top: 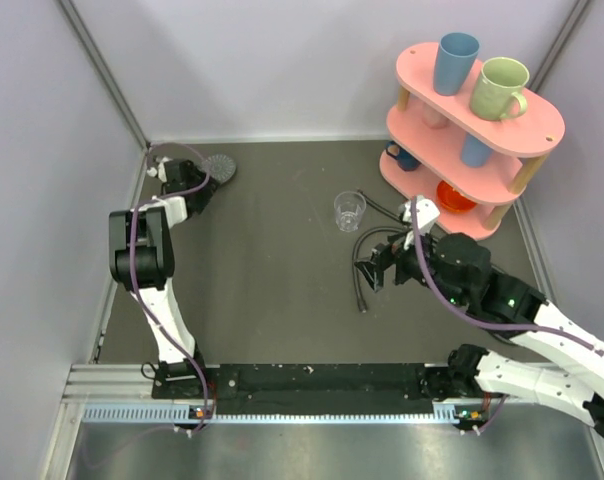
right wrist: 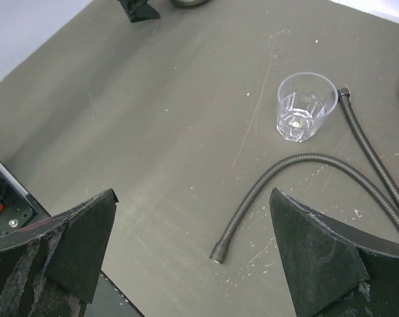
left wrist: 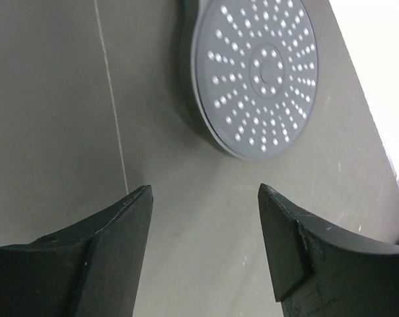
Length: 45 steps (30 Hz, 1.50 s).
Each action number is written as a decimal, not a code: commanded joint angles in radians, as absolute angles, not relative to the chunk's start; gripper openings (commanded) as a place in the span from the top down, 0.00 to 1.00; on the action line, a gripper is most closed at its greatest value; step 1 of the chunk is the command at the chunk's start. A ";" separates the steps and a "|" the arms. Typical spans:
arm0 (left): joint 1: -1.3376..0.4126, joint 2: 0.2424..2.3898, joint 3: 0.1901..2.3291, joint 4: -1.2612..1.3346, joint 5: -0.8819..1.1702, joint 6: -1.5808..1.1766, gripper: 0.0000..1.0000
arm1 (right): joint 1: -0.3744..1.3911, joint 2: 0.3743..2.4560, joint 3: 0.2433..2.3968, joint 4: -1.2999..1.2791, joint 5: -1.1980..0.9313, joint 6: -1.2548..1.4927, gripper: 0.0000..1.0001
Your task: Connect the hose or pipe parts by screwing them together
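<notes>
Middle of tabletop (top: pixel 272 280) lay bare: wide passage. Far left corner tight, grey hand shower (top: pixel 220 168) close to the walls. Right of middle, clear cup (top: pixel 350 210) and looping hose (right wrist: pixel 305 157) crowded the way. Pink shelf (top: pixel 419 72) blocked far right corner.

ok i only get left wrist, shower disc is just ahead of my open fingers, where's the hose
Observer: The hose lies on the right half of the table, in front of the right gripper, well apart from the hand shower.
Operator: is right holding it
Observer: No, it is open above the table, gripping nothing.
Operator: anything near it
Observer: A clear cup stands upright close beside the hose's far end.
</notes>
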State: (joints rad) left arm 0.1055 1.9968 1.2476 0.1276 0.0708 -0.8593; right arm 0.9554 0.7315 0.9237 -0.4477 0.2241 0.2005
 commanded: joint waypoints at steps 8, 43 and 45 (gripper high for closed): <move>0.186 2.198 1.543 0.161 -0.025 -0.902 0.30 | 0.962 0.839 0.945 -0.348 0.279 0.137 0.02; 0.219 2.507 2.016 -0.184 -0.192 -1.086 0.59 | 0.962 1.006 0.988 -0.255 0.423 0.043 0.03; 0.218 2.488 1.985 -0.180 -0.172 -1.094 0.65 | 0.962 1.002 0.988 -0.255 0.423 0.041 0.03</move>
